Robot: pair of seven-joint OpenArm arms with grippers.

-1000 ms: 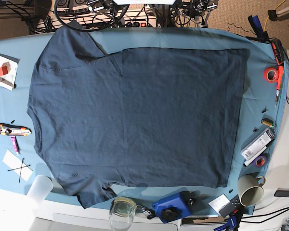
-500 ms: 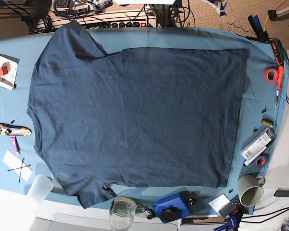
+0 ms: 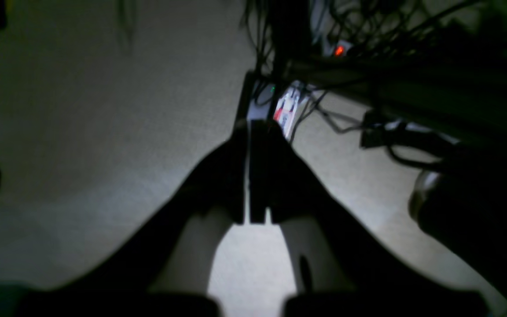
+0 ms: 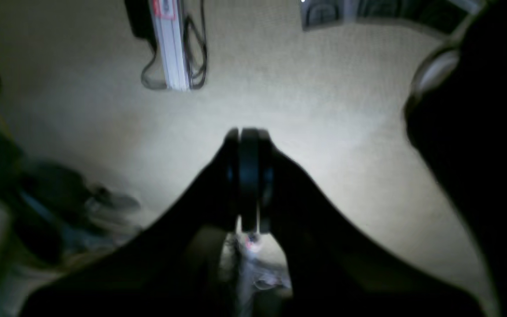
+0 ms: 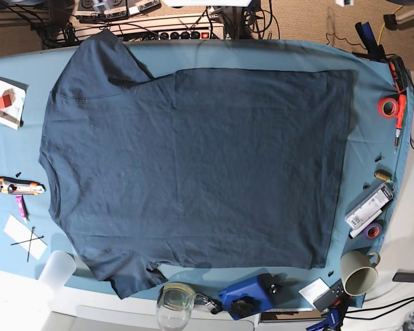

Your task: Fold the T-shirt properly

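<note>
The T-shirt (image 5: 193, 165) lies flat and spread out on the teal tablecloth (image 5: 372, 83). Its neck points to the left edge of the base view and its hem to the right edge. One sleeve reaches toward the top edge and the other sleeve toward the bottom edge, near a glass (image 5: 174, 303).

No arm is over the cloth in the base view, so the T-shirt is well apart from both pairs of fingers. Nothing touches it.

The left gripper (image 3: 253, 176) shows in its wrist view with the two dark fingers (image 3: 231, 176) pressed together, only a thin bright slit between them. They hold nothing. Beyond the fingers there is pale carpet floor (image 3: 82, 132), and further ahead of the tips, to the right, a dark bundle of cables (image 3: 368, 66) with a small red light (image 3: 338, 50). The T-shirt is not in this view.

The right gripper (image 4: 248, 176) is also closed, its fingers (image 4: 227, 180) meeting side by side, with nothing between them. Beyond them there is pale carpet. Far ahead of the tips, to the left, a white strip with cables (image 4: 170, 44) lies on the floor. This view is blurred, and the T-shirt does not show in it.
</note>
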